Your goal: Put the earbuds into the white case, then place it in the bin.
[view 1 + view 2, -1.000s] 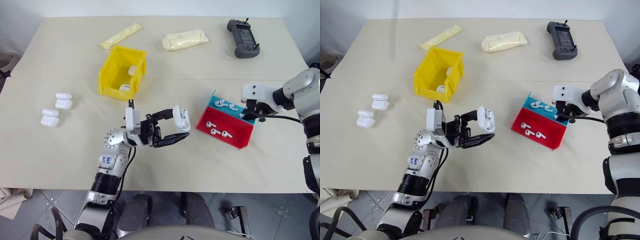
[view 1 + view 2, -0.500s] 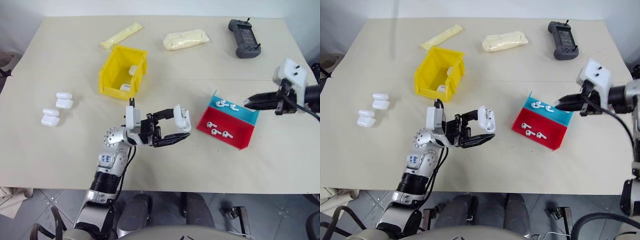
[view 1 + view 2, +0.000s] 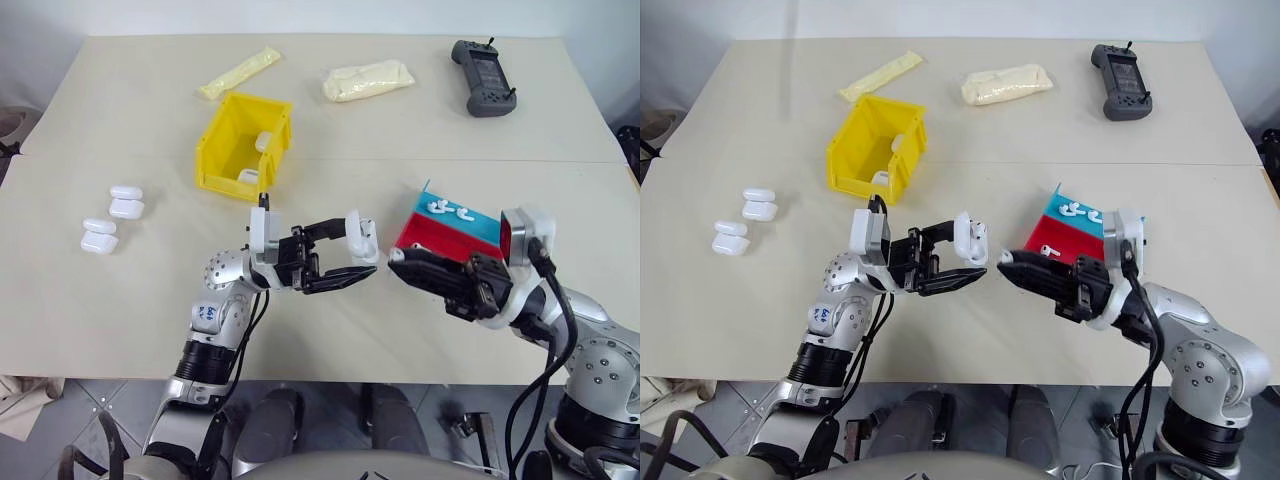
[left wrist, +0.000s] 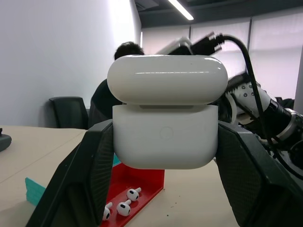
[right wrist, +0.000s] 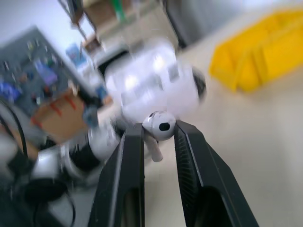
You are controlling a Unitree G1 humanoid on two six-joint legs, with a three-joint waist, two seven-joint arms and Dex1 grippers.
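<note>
over table [image 3: 120, 300], earbud [image 5: 159, 126] between right claw [image 5: 158, 137] fingers

I count five cases [image 4: 165, 127], one yellow bin [image 3: 222, 135], one tray [image 3: 470, 222], one controller [image 3: 484, 76] and two pale packets [image 3: 368, 79].

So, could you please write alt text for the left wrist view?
Two black gripper fingers clamp a glossy white pebble-shaped charging case, its lid slightly ajar. Below it lies a flat red tray holding tiny white earbuds on a beige table.
</note>
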